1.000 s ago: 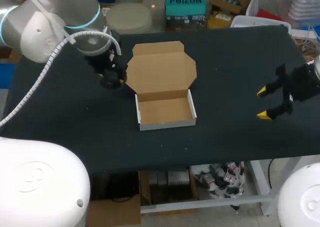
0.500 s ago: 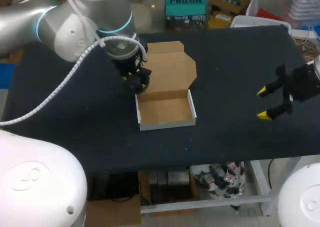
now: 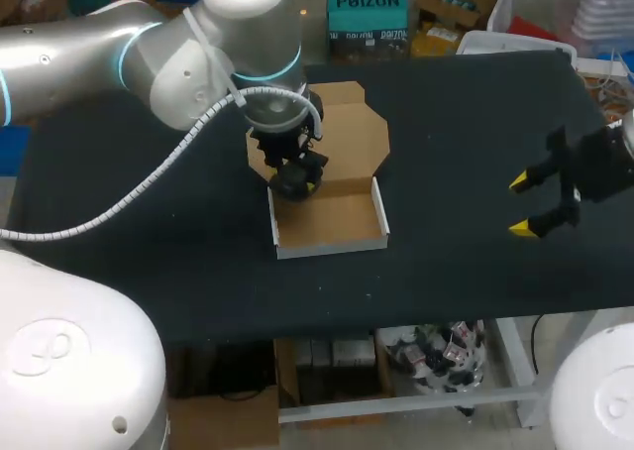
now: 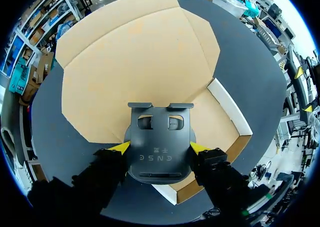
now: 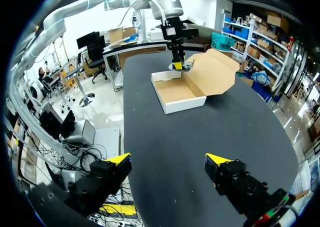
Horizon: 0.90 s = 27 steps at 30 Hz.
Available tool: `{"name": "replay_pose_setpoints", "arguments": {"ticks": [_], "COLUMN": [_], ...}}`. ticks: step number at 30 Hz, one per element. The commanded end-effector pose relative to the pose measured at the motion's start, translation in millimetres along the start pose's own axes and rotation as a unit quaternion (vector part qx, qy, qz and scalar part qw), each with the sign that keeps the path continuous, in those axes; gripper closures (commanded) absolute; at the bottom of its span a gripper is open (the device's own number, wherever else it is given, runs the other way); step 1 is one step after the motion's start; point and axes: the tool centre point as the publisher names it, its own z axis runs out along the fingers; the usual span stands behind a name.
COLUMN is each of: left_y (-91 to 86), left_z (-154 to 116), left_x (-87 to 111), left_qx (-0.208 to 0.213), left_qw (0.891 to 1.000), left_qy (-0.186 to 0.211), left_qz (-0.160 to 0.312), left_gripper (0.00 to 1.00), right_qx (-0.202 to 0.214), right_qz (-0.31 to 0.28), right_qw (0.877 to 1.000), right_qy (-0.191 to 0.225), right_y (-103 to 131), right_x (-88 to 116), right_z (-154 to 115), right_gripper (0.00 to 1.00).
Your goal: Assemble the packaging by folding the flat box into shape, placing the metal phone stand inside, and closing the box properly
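Placing step: left fingers (image 4: 120,147) grip phone stand (image 4: 159,137) over box (image 3: 332,222); nxt lower in, release; right fingers (image 5: 118,159) wide open, empty.

Matt grey metal stand (image 4: 160,154), brown cardboard box (image 3: 332,222)

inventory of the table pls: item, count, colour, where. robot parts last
box: 1, brown cardboard with white outer walls, mid-table, tray formed, lid lying open behind it
phone stand: 1, dark grey metal, between the left gripper's fingers, at the tray's rear left corner
table: 1, black top
left gripper: 1, black with yellow tips, shut on the phone stand
right gripper: 1, black with yellow tips, open, holding nothing, over the table's right side
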Motion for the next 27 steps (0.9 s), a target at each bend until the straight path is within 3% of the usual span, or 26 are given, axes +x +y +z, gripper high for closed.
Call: {"name": "replay_pose_setpoints", "arguments": {"ticks": [1,10,27], "left_y": [1.7,10.8,4.4], "left_z": [6,11,40], "left_x": [8.4,26.1,48.2], "left_qx": [0.001,0.008,0.007], "left_qw": [1.000,1.000,0.999], "left_qy": [-0.004,0.012,0.025], "left_qz": [0.000,0.014,0.027], "left_gripper": [1.00,1.00,1.00], "right_qx": [-0.002,-0.002,-0.002], "right_qz": [0.000,0.000,0.000], "right_qw": [1.000,1.000,1.000], "right_qy": [0.002,0.002,0.002], "right_y": [0,0,0], "right_x": [-1,-1,-1], "right_z": [-1,-1,-1], "right_gripper": [0.00,0.00,0.00]}}
